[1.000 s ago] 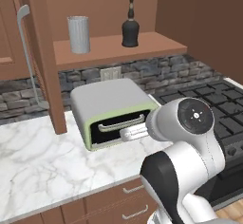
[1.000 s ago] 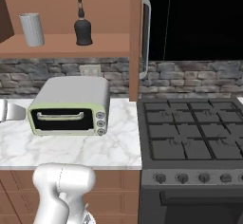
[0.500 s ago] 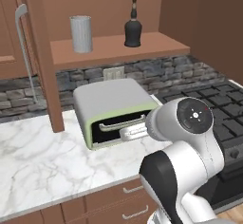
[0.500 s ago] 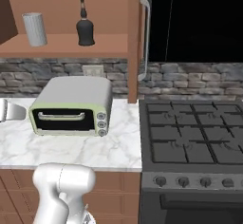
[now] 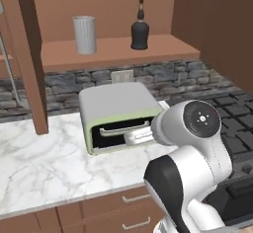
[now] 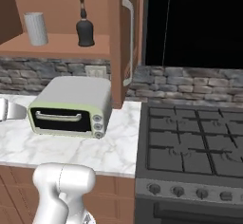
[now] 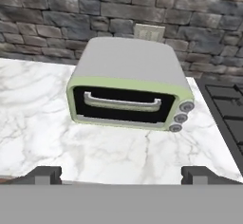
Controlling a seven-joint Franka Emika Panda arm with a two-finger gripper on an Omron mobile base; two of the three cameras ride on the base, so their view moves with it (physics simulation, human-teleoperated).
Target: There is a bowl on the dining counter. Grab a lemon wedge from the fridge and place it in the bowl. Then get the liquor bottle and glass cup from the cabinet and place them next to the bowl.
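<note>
The gripper (image 7: 121,173) hangs low over the marble worktop, jaws spread wide and empty, facing a toaster oven (image 7: 129,84); the liquor bottle (image 5: 140,28) and glass cup (image 5: 85,34) stand apart on the open cabinet (image 5: 118,49) shelf above. Nothing has been fetched; the arm is still down at the toaster oven.

No readable text, label, brand, number or sign stands on anything here.

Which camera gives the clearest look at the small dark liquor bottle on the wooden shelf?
The left base view: the small dark squat liquor bottle stands near-central, whole. The right base view shows the bottle whole too, but further off to the side.
</note>
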